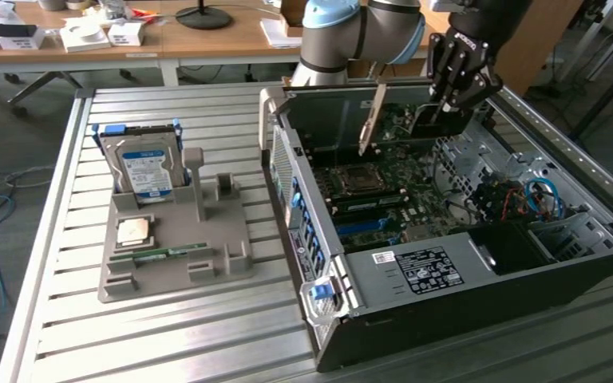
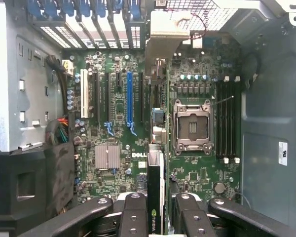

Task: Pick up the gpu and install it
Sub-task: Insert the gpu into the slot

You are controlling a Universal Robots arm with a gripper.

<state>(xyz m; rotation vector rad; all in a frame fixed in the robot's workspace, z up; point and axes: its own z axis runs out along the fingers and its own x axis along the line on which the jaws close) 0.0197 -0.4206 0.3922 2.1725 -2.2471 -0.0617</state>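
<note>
The gpu [image 2: 155,197] carries the brand name NVIDIA, with its logo, printed pale on the card edge facing the wrist camera. The motherboard [image 2: 197,173] bears the word DELL in white, just beside the square silver heatsink [image 2: 107,156]. The black label [image 1: 426,270] on the grey metal cover [image 1: 376,291] holds white print and symbols, too small to read. The blue-white label [image 1: 147,174] on the hard drive [image 1: 136,144] and the white sticker [image 2: 282,153] on the case wall [image 2: 271,98] are likewise illegible.

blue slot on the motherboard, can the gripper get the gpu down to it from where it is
Probably yes: the case side is open, nothing stands over the blue slot, and the gripper holds the gpu above the motherboard.
</note>
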